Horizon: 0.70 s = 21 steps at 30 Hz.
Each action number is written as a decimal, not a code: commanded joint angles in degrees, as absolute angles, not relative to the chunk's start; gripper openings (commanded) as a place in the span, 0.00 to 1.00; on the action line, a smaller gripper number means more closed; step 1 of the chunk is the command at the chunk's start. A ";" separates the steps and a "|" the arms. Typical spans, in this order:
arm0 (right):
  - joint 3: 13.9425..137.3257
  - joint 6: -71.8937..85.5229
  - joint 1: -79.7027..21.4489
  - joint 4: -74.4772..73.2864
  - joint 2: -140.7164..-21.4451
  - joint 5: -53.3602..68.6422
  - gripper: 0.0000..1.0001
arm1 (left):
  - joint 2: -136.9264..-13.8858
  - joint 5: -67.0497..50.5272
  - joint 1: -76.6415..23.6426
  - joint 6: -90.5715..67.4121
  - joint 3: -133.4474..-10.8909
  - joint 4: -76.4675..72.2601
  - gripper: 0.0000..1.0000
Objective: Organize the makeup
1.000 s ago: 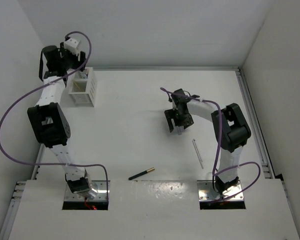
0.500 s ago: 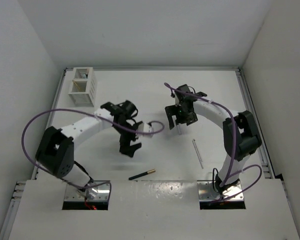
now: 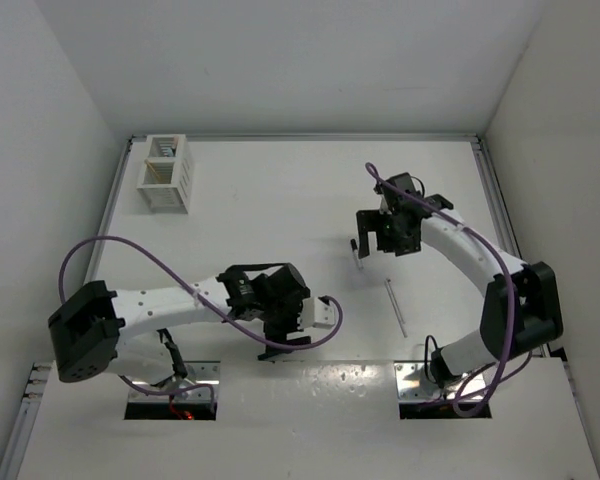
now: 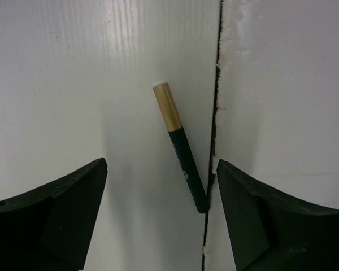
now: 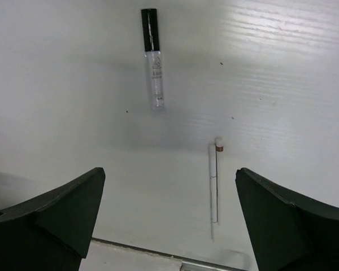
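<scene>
Left arm (image 3: 170,303) and right arm (image 3: 458,243): white tubular links between blocky black joint housings (image 3: 80,335). A purple cable (image 3: 115,240) loops loosely beside each arm. Wrist heads black; fingers (image 4: 51,214) matte black, wedge-shaped, smooth-faced. Bases stand on shiny metal plates (image 3: 412,378), with red wiring beneath.

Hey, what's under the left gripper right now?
A dark pencil with a gold end lies flat on the table, untouched, between the left gripper's open fingers, beside a seam. In the top view the gripper covers most or all of it.
</scene>
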<state>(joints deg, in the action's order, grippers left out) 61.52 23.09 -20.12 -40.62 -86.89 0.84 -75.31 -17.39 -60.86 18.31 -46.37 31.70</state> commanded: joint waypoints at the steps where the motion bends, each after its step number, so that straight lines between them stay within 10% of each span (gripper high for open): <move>1: 57.67 24.52 -20.04 -39.90 -81.66 0.09 0.99 | -79.25 -10.37 -61.87 12.13 -44.82 22.24 0.83; 13: 45.97 24.87 -18.46 -37.88 -69.87 -3.87 0.99 | -89.11 -5.02 -68.47 9.58 -44.38 17.40 0.67; 21: 48.16 24.17 -18.28 -38.50 -69.35 -3.60 0.97 | -95.70 -5.53 -67.33 10.99 -45.08 16.88 0.00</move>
